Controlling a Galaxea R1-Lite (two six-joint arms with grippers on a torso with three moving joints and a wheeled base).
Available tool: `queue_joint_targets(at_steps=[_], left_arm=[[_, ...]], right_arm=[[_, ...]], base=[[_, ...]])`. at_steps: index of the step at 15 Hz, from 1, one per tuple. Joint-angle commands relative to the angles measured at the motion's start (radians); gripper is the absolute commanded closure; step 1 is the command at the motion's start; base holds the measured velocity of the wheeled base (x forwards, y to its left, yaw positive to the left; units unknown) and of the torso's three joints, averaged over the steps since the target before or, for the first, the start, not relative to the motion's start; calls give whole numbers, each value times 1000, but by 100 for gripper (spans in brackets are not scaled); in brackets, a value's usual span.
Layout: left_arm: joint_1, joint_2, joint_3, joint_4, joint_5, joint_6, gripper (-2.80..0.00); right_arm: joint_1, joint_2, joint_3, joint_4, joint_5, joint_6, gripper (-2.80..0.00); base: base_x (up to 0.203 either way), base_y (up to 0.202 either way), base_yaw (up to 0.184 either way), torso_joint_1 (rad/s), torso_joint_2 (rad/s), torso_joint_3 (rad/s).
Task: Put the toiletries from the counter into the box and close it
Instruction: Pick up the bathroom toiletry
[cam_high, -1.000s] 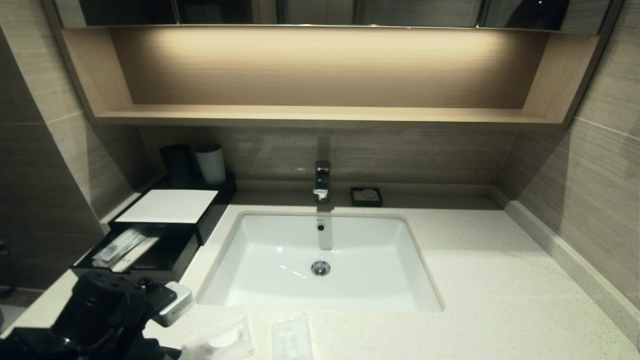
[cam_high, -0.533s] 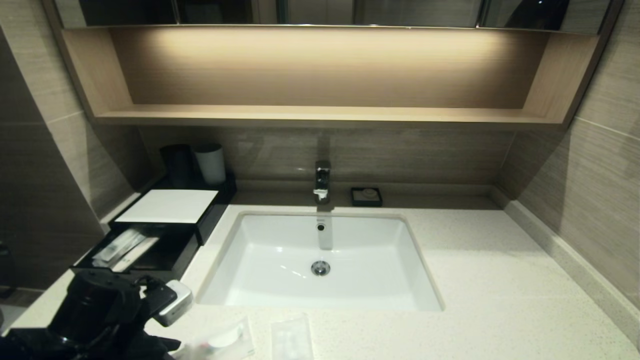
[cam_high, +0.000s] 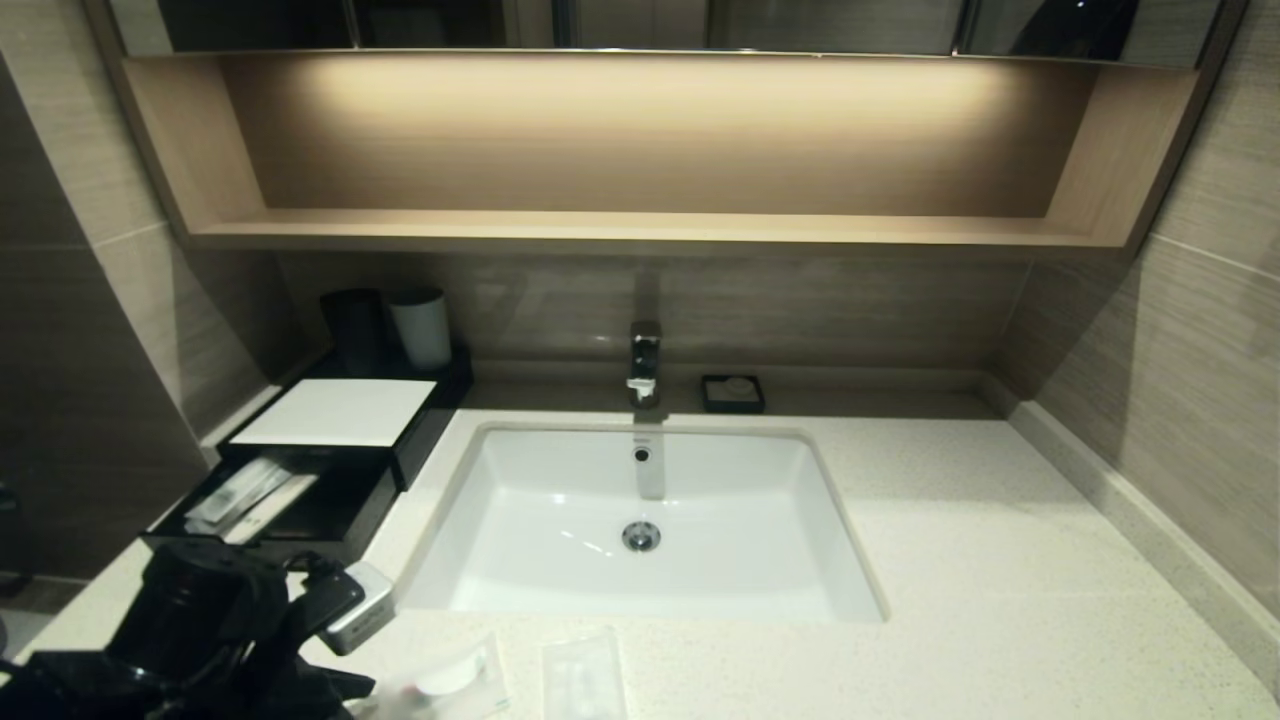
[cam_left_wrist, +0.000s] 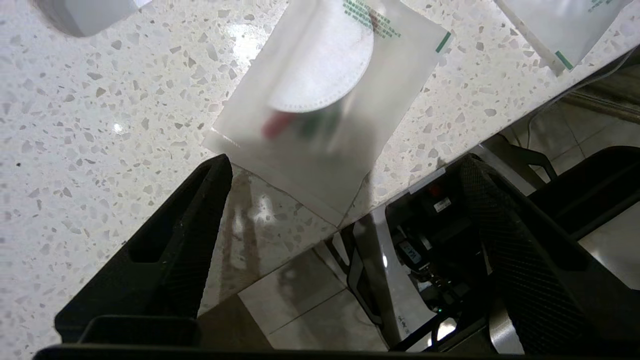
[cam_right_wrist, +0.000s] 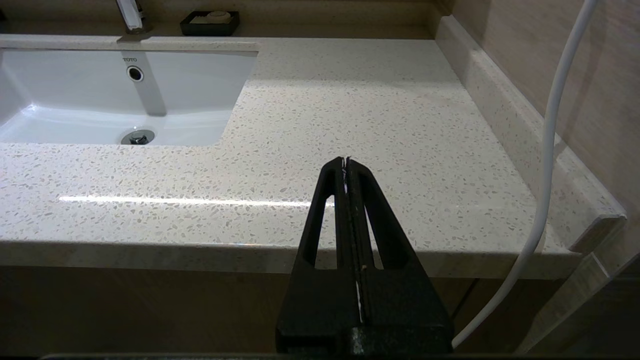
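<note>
Two long clear packets are stowed in the open-drawered black box (cam_high: 300, 500) (two remain), the left gripper (cam_left_wrist: 345, 175) spread wide over the squarish white-disc packet (cam_left_wrist: 320, 100).

Speckled desk (cam_high: 1000, 600) with a white sink (cam_high: 640, 530) set in, tap (cam_high: 645, 362) behind. At the left, black box (cam_high: 340, 440), drawer pulled out, long packets (cam_high: 250, 495) lying inside. At the near edge, squarish packet (cam_high: 445, 685) with white disc, small rectangular packet (cam_high: 582, 680) just beside. Left arm (cam_high: 200, 640) low at the corner, close to the squarish packet.
</note>
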Motion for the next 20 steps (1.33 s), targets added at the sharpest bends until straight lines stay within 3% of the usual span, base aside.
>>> queue_joint_targets(at_steps=[1,10,20], left_arm=[[25,8,-3,-1,-2,44,-280],[92,56,-5,2,-18,87,-280],[142,79,-34,0,-44,214,-280]], right_arm=[[0,0,2,0,0,1,0],[0,0,2,0,0,1,0],[0,0,2,0,0,0,0]], base=[[0,0,0,0,0,0],[0,0,0,0,0,0],[0,0,0,0,0,0]])
